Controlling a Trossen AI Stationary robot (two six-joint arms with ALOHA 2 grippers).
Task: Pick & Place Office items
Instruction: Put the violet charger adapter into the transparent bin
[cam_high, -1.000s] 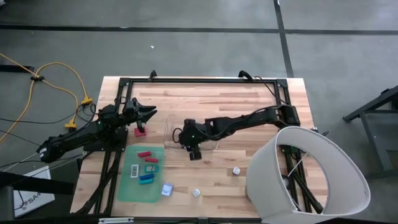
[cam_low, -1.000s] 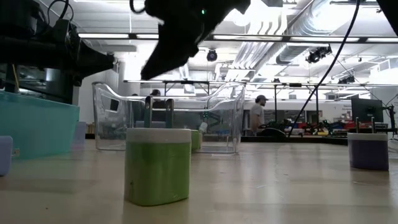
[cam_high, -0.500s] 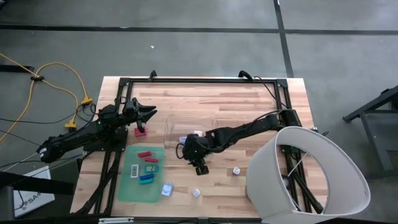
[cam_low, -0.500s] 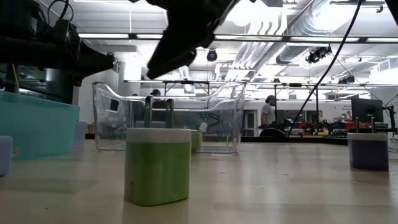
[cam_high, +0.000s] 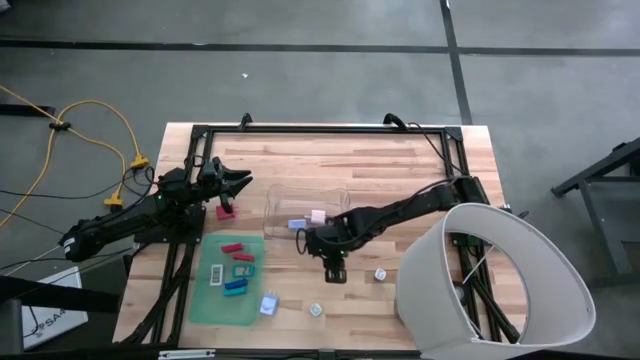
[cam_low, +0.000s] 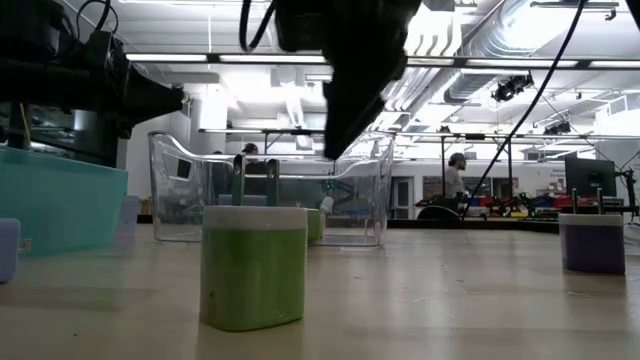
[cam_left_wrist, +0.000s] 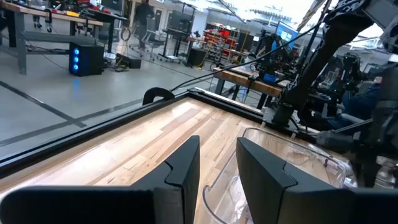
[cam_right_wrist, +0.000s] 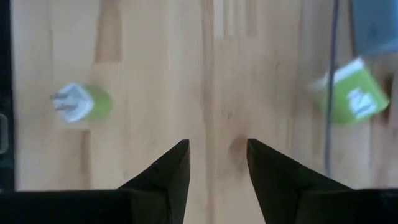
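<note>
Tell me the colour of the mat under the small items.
Green: the mat shows best in the high view.

Pale wood table (cam_high: 400, 165), glossy clear plastic bin (cam_low: 365, 190)

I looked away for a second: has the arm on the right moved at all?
Yes. The right gripper has swung away from the clear bin, out over bare wood toward the table's near edge. Its fingers are open and empty.

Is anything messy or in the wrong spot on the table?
A little. Most small pieces sit on the green mat, but a red piece lies off it by the left end effector, and two pale pieces lie alone on the bare wood. Nothing looks broken or spilled.
</note>
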